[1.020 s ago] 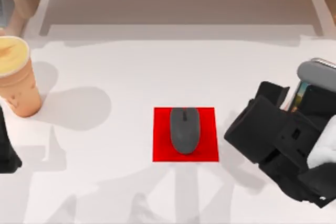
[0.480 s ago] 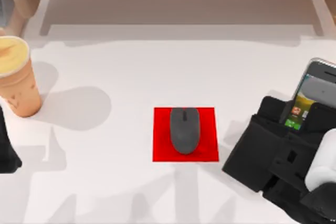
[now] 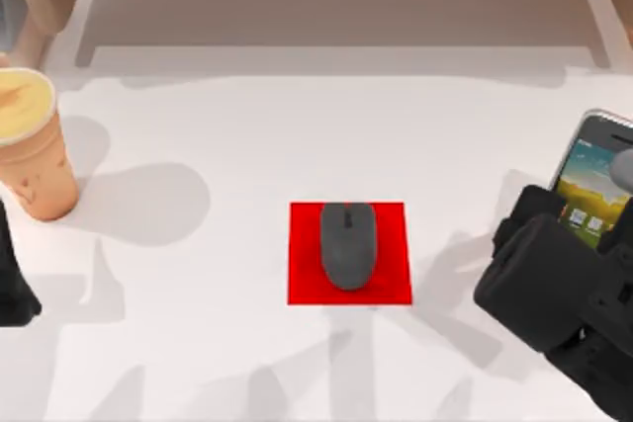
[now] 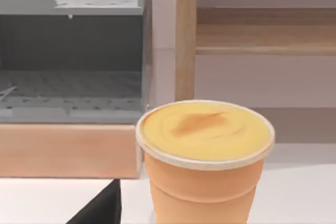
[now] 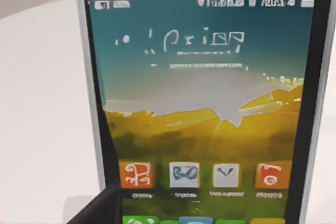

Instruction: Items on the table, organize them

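Items counted on the table (image 3: pixel 247 126): 3, being 1 mouse, 1 smartphone, 1 paper cup. The mouse (image 3: pixel 347 244), dark grey and oval, lay on 1 flat red mat (image 3: pixel 302 284) near the table's middle, inside the mat's edges. The paper cup (image 3: pixel 30 140), tan with a yellowish top, stood upright at the table's left edge; the left wrist view had it close ahead (image 4: pixel 205 161), in front of the wooden shelf unit (image 4: pixel 184 35). The smartphone (image 3: pixel 593 180) was at the table's right edge, screen lit and facing the camera, its lower part hidden behind the right arm. In the right wrist view the smartphone (image 5: pixel 202 108) showed 1 row of 4 app icons and the top of another row below it. Right gripper: near the phone's lower end, finger state could not be told. Left arm (image 3: pixel 12 284): parked at the left edge below the cup, gripper state likewise unreadable.
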`<state>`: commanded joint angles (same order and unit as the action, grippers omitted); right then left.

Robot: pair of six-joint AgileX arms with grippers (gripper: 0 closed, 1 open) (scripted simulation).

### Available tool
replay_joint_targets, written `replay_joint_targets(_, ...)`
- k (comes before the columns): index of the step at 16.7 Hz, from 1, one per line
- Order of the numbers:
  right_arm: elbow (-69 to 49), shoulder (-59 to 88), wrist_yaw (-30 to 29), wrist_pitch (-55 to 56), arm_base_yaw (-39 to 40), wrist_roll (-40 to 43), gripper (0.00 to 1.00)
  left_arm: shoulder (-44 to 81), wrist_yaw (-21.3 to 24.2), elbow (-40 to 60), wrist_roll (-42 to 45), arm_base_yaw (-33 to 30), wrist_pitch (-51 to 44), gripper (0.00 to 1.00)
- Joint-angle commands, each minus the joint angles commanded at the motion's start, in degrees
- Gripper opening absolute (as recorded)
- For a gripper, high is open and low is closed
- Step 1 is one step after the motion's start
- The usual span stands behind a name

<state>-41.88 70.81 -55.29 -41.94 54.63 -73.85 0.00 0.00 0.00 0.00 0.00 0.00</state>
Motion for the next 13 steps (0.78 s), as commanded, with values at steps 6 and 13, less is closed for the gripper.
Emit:
replay_joint_targets(6,13.88,-23.56,24.91,13.3,-12.97,18.01,1.0,0.0,0.0,0.0,0.0,0.0,0.0,1.0)
replay_joint_targets(13,32.19,-54.98,47.94,31.74,-39.0,56.43,1.0,0.0,0.0,0.0,0.0,0.0,0.0,1.0)
